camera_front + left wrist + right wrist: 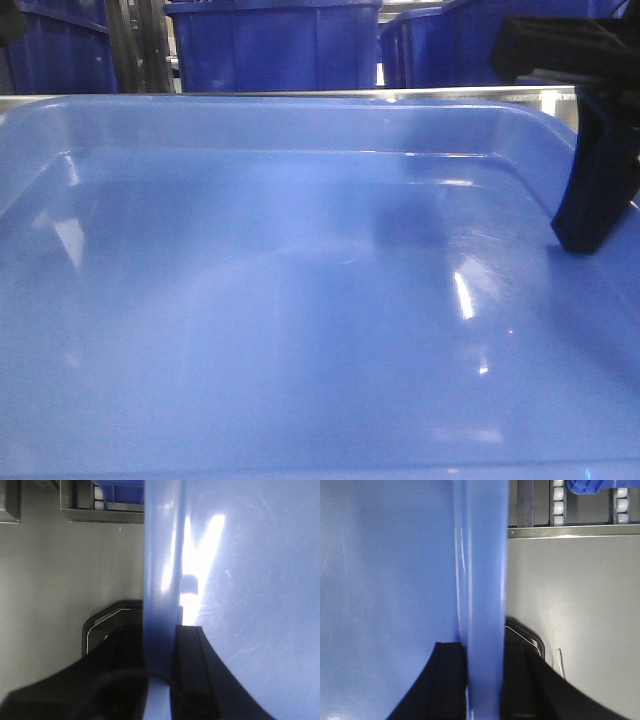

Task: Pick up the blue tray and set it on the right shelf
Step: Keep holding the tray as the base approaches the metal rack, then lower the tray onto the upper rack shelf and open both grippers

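The blue tray point(300, 300) fills the front view, held level and close to the camera. My left gripper point(160, 645) is shut on the tray's left rim point(160, 580), one finger inside the tray and one outside. My right gripper point(485, 665) is shut on the tray's right rim point(482, 580) the same way; its inner finger point(595, 190) shows at the tray's right side in the front view. A strip of shiny steel rail point(450, 94), the shelf's front, shows just beyond the tray's far rim.
Deep dark-blue storage bins point(270, 45) stand behind the rail on the rack. Metal uprights point(135, 45) rise at the back left. Grey floor point(65, 570) lies below the tray on both sides point(570, 590). White rollers point(559, 500) show on the rack.
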Robot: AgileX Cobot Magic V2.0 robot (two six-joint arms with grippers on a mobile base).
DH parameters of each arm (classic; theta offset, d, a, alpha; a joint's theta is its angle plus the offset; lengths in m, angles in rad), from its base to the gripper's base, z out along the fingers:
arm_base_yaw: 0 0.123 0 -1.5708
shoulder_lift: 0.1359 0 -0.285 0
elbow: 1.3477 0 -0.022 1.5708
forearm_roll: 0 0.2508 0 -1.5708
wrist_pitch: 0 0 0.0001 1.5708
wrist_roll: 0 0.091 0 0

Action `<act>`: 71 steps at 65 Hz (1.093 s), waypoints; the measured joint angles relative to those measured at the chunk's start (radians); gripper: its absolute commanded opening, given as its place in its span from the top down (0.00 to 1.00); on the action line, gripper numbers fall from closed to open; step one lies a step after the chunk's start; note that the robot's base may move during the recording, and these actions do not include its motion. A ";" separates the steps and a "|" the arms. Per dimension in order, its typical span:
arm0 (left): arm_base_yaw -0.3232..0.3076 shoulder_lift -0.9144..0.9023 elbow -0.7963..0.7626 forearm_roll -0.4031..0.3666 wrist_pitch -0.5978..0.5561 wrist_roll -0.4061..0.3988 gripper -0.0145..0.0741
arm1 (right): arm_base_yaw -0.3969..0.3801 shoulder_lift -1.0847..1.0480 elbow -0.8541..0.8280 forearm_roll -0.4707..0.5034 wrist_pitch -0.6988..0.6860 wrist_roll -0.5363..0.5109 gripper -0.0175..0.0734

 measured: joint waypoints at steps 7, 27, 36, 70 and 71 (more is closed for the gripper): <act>0.000 0.000 0.000 0.000 0.000 0.000 0.89 | 0.000 0.000 0.000 0.000 0.000 0.000 0.63; 0.000 0.000 0.000 0.000 0.000 0.000 0.89 | 0.000 0.000 0.000 0.000 0.000 0.000 0.63; 0.000 0.000 0.000 0.000 0.000 0.000 0.89 | 0.000 0.000 0.000 0.000 0.000 0.000 0.63; 0.000 0.000 -0.062 0.027 -0.004 0.000 0.89 | 0.000 0.000 -0.092 -0.022 0.050 0.000 0.63; 0.000 0.000 -0.071 0.032 -0.004 0.000 0.89 | 0.000 0.000 -0.112 -0.027 0.055 0.000 0.63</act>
